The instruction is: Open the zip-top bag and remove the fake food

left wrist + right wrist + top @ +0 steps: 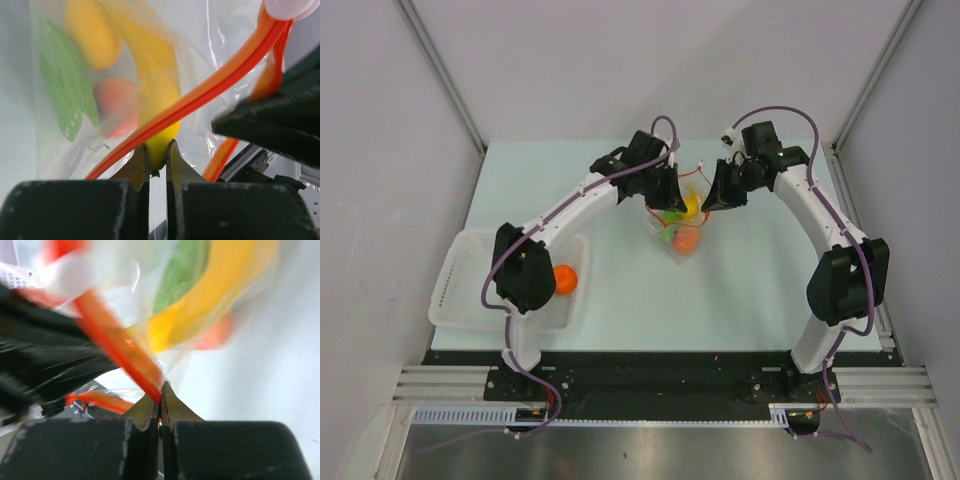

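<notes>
The clear zip-top bag [678, 230] hangs above the table between both grippers, its red-orange zip strip [210, 87] pulled apart. My left gripper [158, 146] is shut on the lower tip of the yellow banana [155, 75] at the bag's mouth. My right gripper [161, 387] is shut on the zip strip [115, 345] of the opposite edge. Inside the bag lie a green piece [65, 90], an orange-red piece [112, 105] and another yellow piece [92, 30]. In the top view the left gripper [670, 200] and right gripper [712, 200] flank the bag.
A white mesh basket [460, 300] stands at the table's left edge with one orange fake fruit [563, 279] in it. The left arm's elbow hangs over the basket. Grey walls close in the table on the left, right and back.
</notes>
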